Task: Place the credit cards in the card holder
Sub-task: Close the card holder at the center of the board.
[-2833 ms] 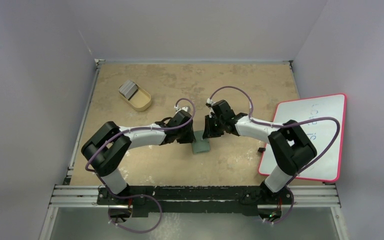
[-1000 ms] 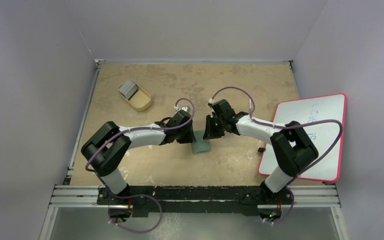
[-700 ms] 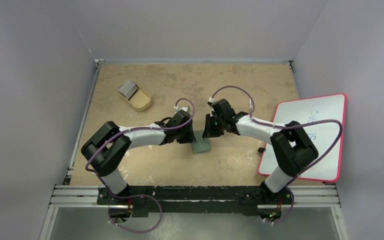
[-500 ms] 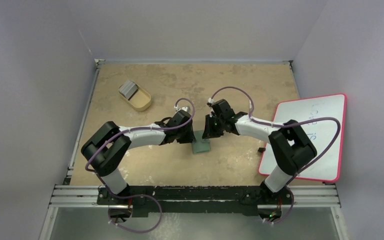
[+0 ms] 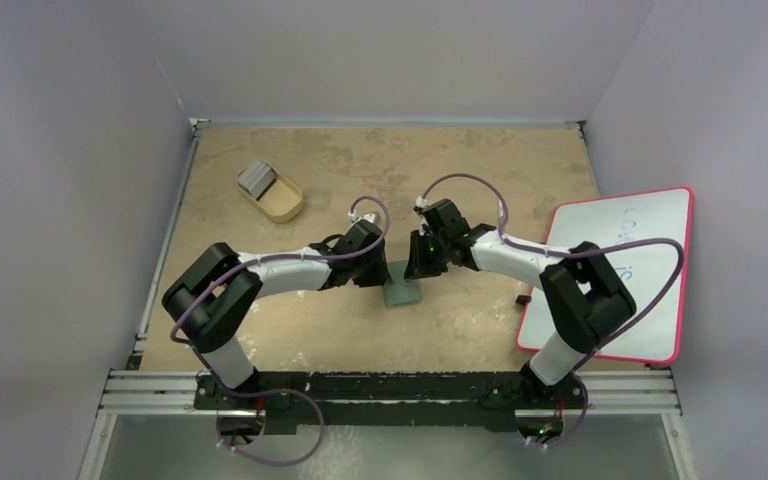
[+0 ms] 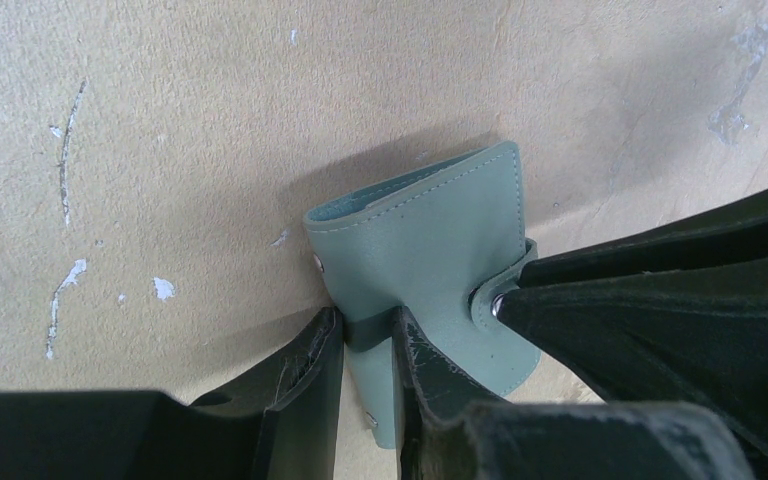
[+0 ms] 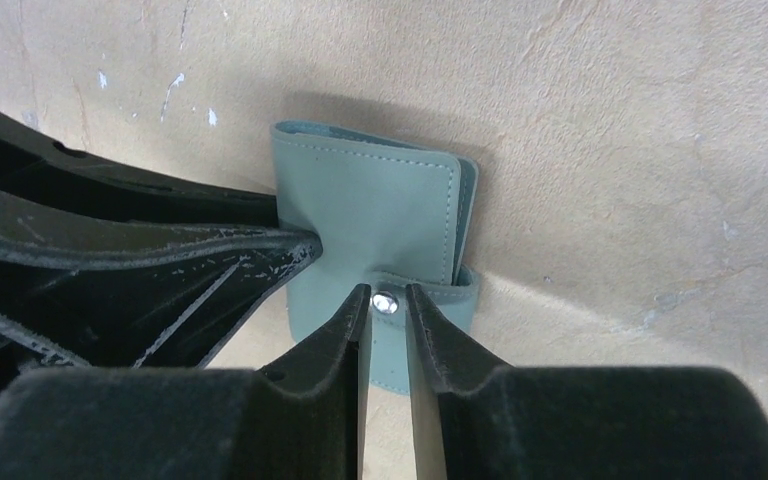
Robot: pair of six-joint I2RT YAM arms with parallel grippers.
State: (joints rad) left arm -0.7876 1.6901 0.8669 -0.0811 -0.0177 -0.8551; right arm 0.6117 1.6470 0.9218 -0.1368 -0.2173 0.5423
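Observation:
The card holder (image 5: 401, 294), a small grey-green wallet, lies folded shut on the table between both arms. My left gripper (image 6: 368, 335) is shut on its left edge, the leather pinched between the fingers. My right gripper (image 7: 387, 298) is slightly open over the snap strap (image 7: 430, 287) on the wallet's other side, with the metal snap showing between its tips. In the top view the left gripper (image 5: 382, 273) and right gripper (image 5: 416, 270) meet over the wallet. The credit cards (image 5: 256, 178), a grey stack, rest at the far end of a tan tray at the back left.
The tan oval tray (image 5: 282, 203) sits at the back left. A pink-edged whiteboard (image 5: 620, 270) lies over the table's right edge, beside the right arm. Grey walls close in three sides of the table.

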